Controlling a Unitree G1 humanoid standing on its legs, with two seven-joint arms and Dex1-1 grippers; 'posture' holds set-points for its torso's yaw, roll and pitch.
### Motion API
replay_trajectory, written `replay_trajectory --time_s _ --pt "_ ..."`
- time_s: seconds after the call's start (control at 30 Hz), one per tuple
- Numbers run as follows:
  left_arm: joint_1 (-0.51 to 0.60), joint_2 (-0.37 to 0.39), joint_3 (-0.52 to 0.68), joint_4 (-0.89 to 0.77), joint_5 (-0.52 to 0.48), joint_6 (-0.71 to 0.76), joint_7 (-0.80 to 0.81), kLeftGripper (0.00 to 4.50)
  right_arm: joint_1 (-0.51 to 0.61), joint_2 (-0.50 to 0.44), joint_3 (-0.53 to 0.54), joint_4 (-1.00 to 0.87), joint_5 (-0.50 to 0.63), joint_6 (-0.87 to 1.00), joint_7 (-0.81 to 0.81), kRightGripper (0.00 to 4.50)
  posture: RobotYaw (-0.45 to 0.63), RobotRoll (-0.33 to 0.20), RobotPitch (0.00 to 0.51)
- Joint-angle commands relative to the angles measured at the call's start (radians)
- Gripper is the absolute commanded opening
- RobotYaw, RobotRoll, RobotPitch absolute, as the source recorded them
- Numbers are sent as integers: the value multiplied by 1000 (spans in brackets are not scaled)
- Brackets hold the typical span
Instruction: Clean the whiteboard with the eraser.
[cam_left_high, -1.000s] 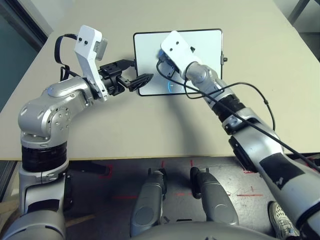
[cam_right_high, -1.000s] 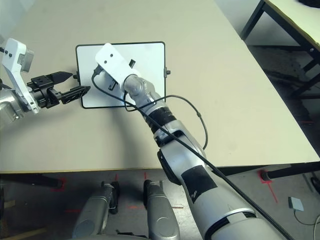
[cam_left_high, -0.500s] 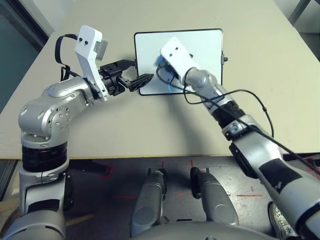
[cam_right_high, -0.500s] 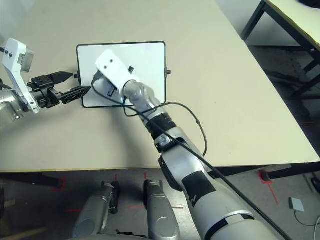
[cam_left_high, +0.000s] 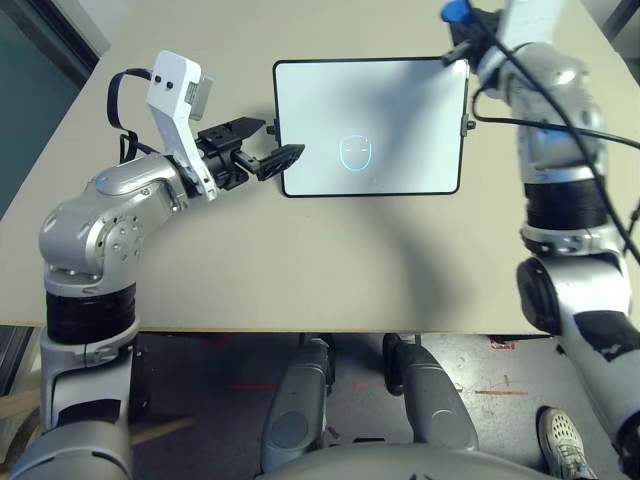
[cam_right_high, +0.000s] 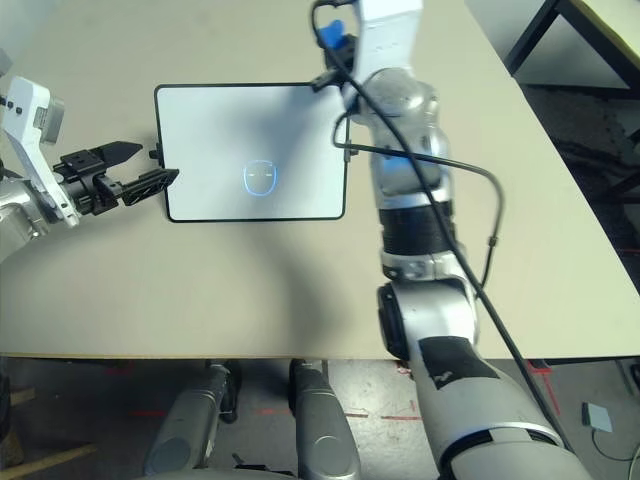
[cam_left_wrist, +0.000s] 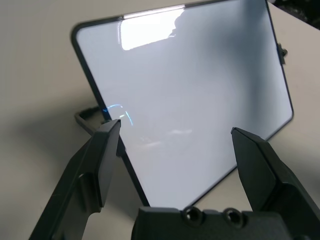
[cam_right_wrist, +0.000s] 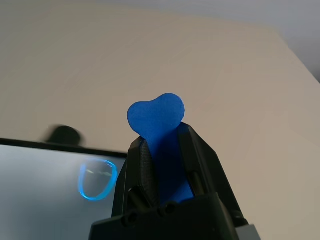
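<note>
Blue eraser (cam_right_wrist: 159, 131) pinched in right gripper (cam_right_wrist: 167, 150), above whiteboard (cam_left_high: 400, 100) corner.

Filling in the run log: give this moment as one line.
whiteboard: no red marks, faint blue reflection | eraser: in right gripper, raised off the board | left gripper: open at board's left edge

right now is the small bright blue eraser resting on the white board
No, the blue eraser is clamped in the right gripper, held up off the whiteboard.
</note>
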Motion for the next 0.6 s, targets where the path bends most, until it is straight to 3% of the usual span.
replay_trajectory --time_s 0.03,0.27,0.6 --pt "-25 -14 53 70 58 -100 58 4500 84 -67 -64 80 10 30 -33 777 78 0 229" --pt "17 17 126 228 180 -308 116 4500 185 -107 -115 239 59 45 -50 777 84 0 228" --pt "137 -14 205 397 249 -508 196 4500 85 -42 -74 404 113 3 -51 777 98 0 219"
